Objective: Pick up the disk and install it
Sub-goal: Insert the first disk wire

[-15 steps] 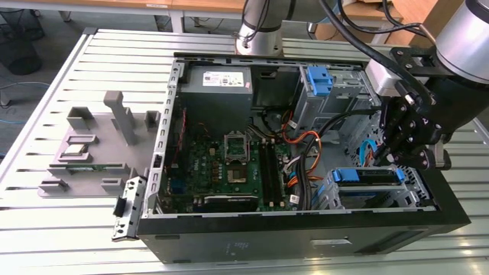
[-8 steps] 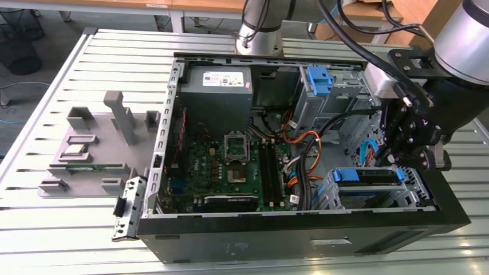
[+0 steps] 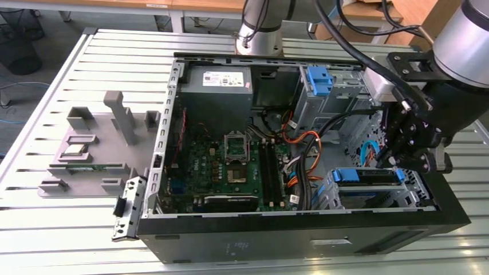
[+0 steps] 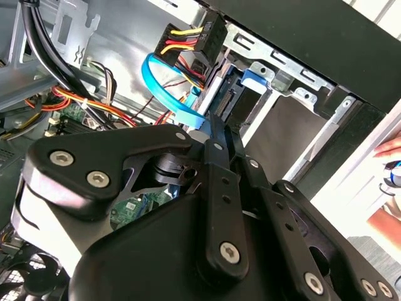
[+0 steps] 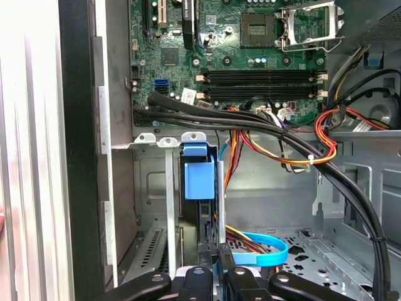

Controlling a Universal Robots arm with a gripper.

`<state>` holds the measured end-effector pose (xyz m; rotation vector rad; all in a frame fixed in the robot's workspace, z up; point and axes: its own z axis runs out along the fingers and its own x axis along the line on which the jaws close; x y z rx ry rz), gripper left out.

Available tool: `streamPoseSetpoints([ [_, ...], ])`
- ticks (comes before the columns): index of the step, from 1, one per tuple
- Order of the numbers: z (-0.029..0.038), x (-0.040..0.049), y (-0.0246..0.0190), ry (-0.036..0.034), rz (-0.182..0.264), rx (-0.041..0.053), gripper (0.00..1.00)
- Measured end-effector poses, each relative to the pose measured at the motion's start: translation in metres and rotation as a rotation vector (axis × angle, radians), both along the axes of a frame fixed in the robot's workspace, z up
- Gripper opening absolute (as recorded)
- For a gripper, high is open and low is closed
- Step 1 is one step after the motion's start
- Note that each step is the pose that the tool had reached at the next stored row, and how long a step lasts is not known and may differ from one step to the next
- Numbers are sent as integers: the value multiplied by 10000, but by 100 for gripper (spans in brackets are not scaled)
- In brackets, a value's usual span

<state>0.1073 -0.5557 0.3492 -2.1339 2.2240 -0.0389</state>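
Observation:
The disk (image 3: 368, 176) lies in the drive cage at the open computer case's front corner, on the exterior view's right, its blue carrier bracket showing. The first wrist view sees the disk (image 5: 199, 179) edge-on, standing in the cage slot with its blue tab outward. My gripper (image 3: 397, 167) hangs right over the disk's near end. In both wrist views the gripper (image 5: 217, 251) (image 4: 212, 122) has its two black fingers nearly closed, tips at the rear edge of the disk (image 4: 229, 100). Something thin most likely sits between them.
A thick black cable bundle (image 5: 263, 125) and orange wires cross beside the cage; a blue flat cable (image 5: 263, 251) loops near the fingertips. The motherboard (image 3: 229, 166), power supply (image 3: 216, 86) and another blue carrier (image 3: 319, 80) lie inside the case. A hand (image 4: 391, 169) is outside it.

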Motion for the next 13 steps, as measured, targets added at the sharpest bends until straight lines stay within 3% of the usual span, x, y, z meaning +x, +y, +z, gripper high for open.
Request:
streamPoseSetpoints([
  [8,-9,-47,-21,-172,1,27,16],
  [13,-20,-80,-40,-375,0,70,16],
])
